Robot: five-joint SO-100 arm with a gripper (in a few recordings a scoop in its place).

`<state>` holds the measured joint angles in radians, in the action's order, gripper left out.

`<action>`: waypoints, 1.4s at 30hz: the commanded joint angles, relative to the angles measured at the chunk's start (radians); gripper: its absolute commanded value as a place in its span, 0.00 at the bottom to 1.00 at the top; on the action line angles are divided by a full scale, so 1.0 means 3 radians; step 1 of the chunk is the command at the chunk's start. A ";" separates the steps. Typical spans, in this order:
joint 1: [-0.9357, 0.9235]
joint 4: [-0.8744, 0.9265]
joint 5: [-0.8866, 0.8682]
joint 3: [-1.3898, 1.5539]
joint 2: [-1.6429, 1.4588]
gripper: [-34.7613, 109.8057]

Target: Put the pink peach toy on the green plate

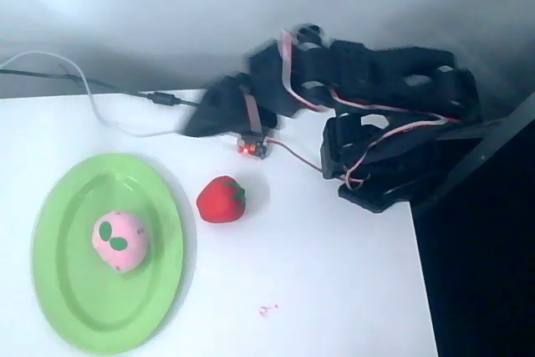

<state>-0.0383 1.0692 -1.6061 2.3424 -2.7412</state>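
Peach (pixel 119 241) sits on green plate (pixel 50 257), task looks done. Seems soft, light, squashy; pinch across round middle if regrasping. Gripper (pixel 205 114) blurred, well apart from the plate; jaws cannot tell.

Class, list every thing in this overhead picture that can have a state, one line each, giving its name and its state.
pink peach toy: resting on the plate, free of the arm.
green plate: flat on the table, holding the peach.
red strawberry toy: on the table beside the plate, apart from it.
gripper: blurred, above the table's far edge, holding nothing; fingers' opening unclear.
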 commanded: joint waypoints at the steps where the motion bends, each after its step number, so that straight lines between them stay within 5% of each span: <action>1: -0.0077 0.0491 -0.0169 0.1232 -0.0997 0.24; 19: -0.0026 0.0706 -0.0337 0.3017 -0.2224 0.24; 33: 0.0164 0.0665 -0.0251 0.3119 -0.2255 0.24; 36: 0.0159 0.0736 0.0286 0.3124 -0.2255 0.24; 42: 0.0235 0.0736 0.0286 0.3124 -0.2260 0.24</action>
<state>0.0077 1.2747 -1.5263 3.2229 -3.3947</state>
